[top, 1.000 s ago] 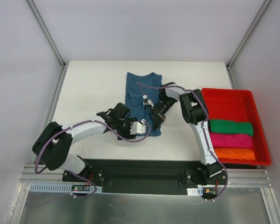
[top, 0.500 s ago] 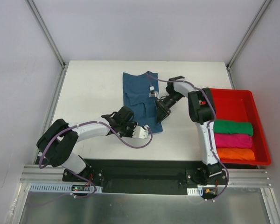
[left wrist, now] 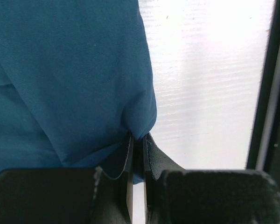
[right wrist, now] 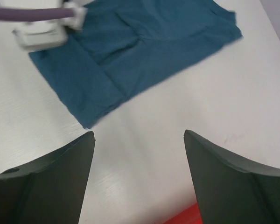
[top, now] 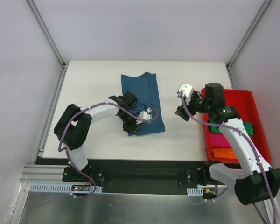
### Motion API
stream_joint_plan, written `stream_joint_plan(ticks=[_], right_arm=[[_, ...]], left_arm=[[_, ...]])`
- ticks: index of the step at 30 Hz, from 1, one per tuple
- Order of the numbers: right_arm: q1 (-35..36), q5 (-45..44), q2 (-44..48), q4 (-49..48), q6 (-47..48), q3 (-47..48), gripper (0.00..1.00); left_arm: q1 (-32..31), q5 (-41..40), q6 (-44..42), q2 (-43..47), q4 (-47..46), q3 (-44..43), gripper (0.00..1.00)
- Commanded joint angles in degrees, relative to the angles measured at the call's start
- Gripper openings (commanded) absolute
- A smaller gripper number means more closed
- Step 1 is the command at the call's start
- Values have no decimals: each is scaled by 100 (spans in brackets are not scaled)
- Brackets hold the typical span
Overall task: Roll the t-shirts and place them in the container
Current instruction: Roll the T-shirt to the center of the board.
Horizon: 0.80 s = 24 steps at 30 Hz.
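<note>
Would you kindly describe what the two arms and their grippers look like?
The left arm and right arm share one look: white links, black joints, and a purple cable strung along each. A white block sits at each wrist. The left gripper has dark, flat, narrow fingers; the right gripper shows dark, broad ones tapering to points.

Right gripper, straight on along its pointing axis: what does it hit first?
The right gripper likely meets the teal t-shirt first; nothing lies between its open fingers. Depth is unclear.

Four t-shirts: teal, green, magenta, orange. One red tray.
</note>
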State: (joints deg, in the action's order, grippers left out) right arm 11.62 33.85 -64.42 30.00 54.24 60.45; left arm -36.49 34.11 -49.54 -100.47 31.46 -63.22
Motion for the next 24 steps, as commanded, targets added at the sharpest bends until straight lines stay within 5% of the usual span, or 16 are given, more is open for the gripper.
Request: stream_joint_plan(ticks=[1,7,24], right_arm=[[1034,-362,245,-845,1114,-1112,81],[1870,-186,134,-1619,1826,-2107,81],[2187,228,-1958,-2209,2601,-1440,80]], left_arm=[[291,1272,453,-499,1160,-700,0],[660,2205,542,-1228,1881,-1447,0],[1047,2768,147,-1941,2795,-2247,1]])
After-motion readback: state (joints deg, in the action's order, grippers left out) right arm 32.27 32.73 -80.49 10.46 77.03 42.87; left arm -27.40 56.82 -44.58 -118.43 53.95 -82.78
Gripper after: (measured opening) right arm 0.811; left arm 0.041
